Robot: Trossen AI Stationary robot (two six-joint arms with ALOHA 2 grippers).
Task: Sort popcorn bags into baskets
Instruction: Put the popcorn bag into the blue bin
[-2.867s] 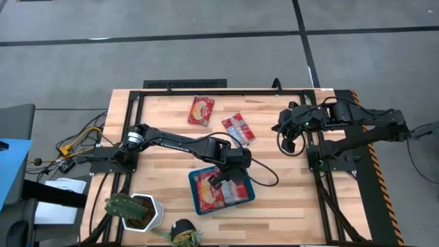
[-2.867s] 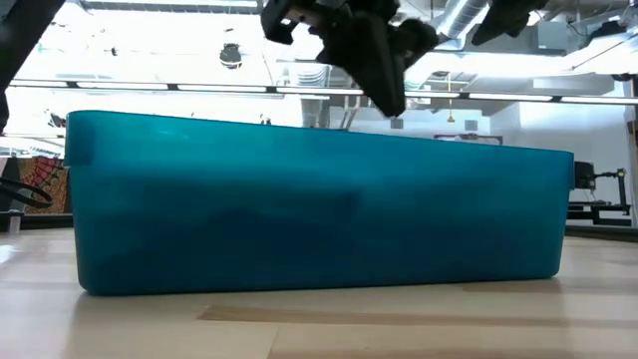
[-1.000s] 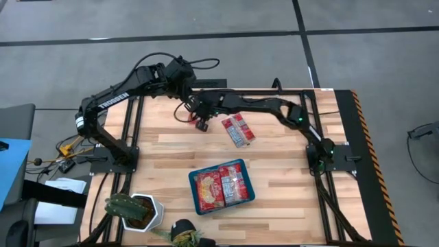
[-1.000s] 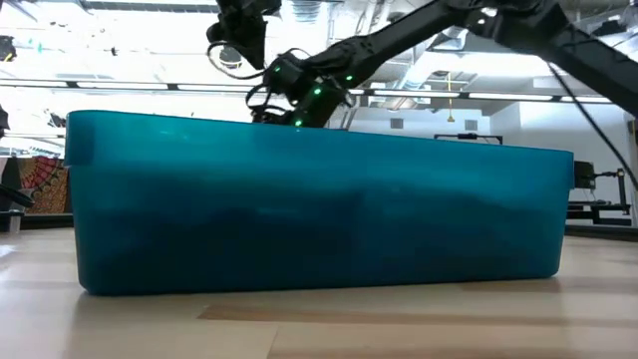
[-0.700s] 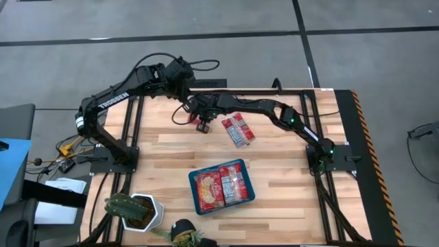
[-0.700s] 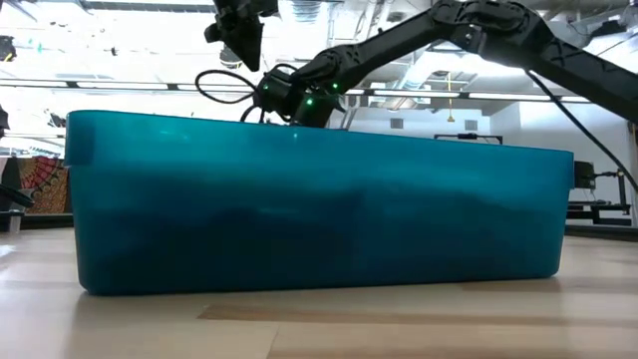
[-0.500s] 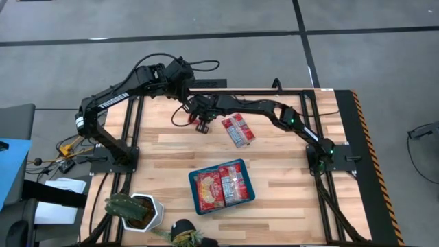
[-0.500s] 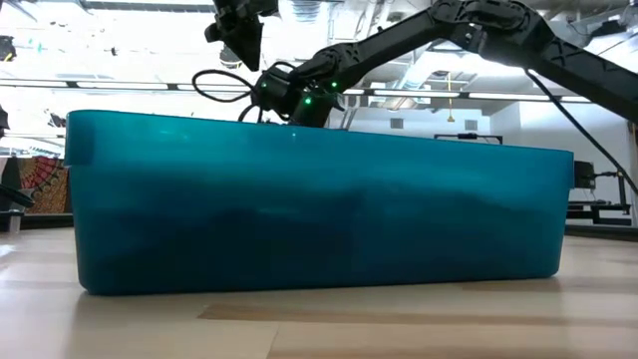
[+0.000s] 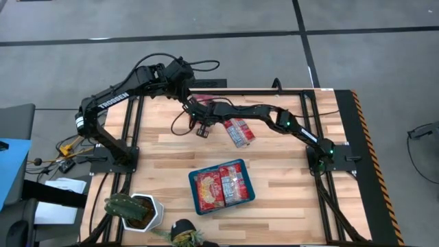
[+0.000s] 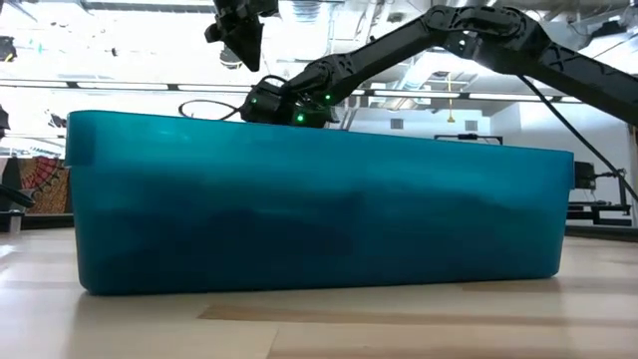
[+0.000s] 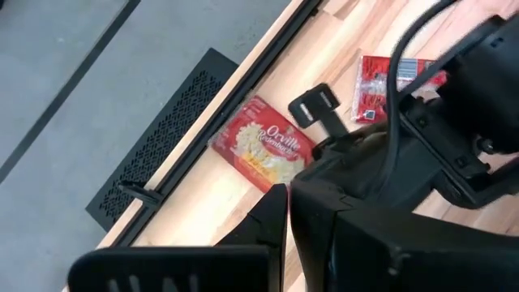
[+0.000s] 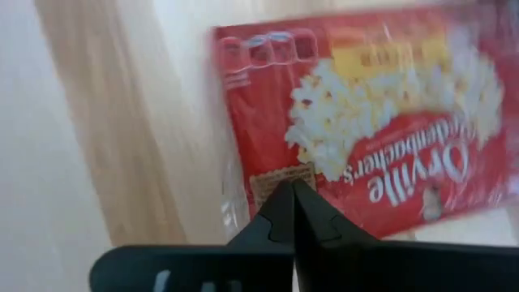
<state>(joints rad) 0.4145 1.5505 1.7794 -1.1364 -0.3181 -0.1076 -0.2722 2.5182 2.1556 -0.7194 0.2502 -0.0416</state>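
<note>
Two bags outside the tray; neither gripper holds anything.

I read the right gripper (image 9: 200, 128) with fingers (image 12: 293, 212) pressed together, tips over a bag (image 12: 381, 130) lying flat on the table (image 9: 288, 175), likely lined up to nudge or square it before a pick. My left gripper (image 10: 242, 42) hangs raised behind it, fingers (image 11: 280, 217) also together, empty, apparently kept clear of the right arm. A second bag (image 9: 239, 132) lies partly under the right forearm. The tray (image 9: 194, 204) sits well apart, already carrying bags.
</note>
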